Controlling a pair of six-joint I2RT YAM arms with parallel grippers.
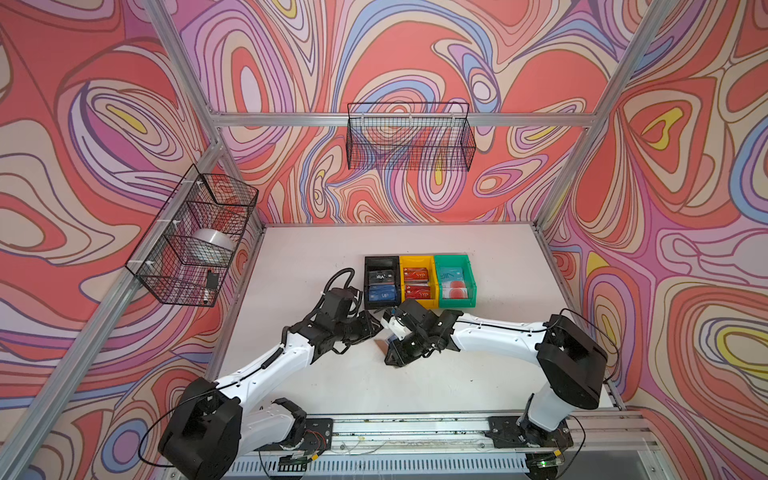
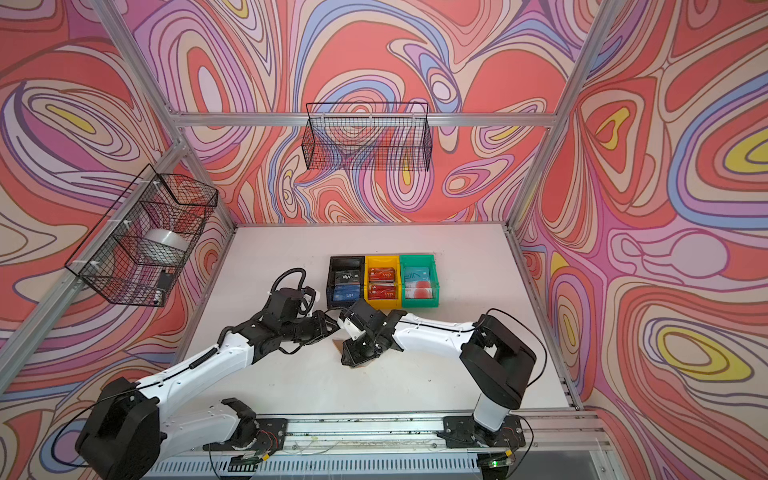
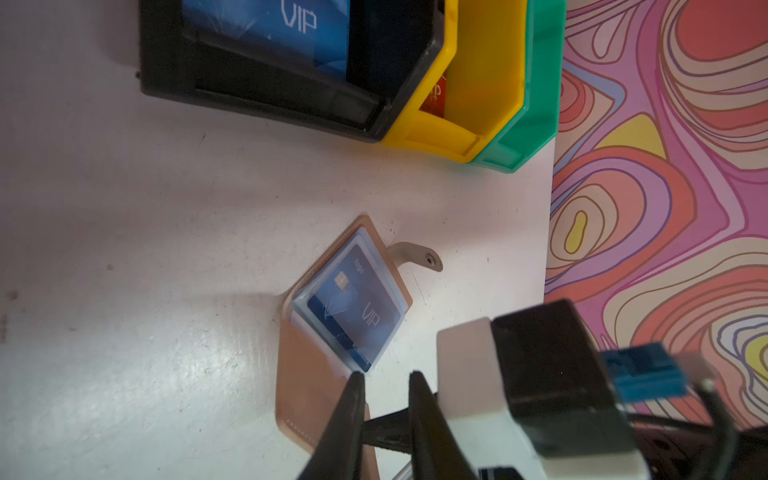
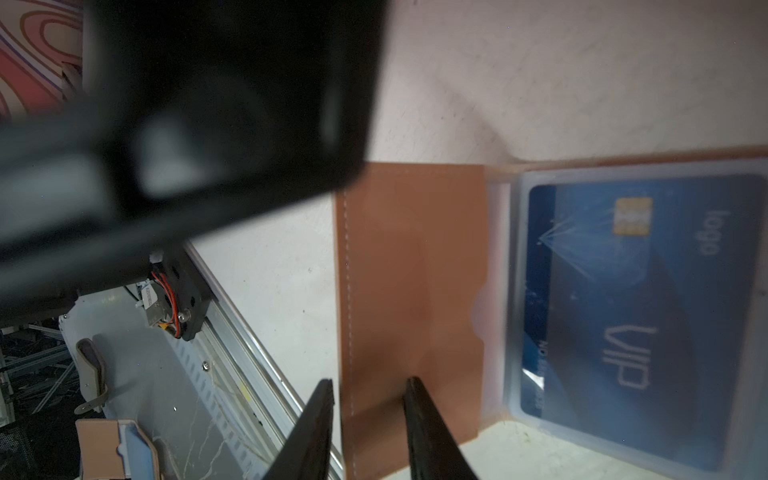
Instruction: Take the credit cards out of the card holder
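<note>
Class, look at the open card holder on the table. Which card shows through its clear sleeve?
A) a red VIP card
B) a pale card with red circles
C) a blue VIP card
C: a blue card lettered VIP lies inside the open card holder.

We see both arms reaching inward from the near edge of the surface, and their grippers almost meet in the middle. The left arm stretches forward and to the right, with its wrist bent so that the left gripper points toward the other arm. The right arm runs nearly level to the left, its wrist turned down so that the right gripper tilts toward the surface. The left fingers stand a narrow gap apart, and the right fingers stand somewhat wider. Neither pair clamps anything.
</note>
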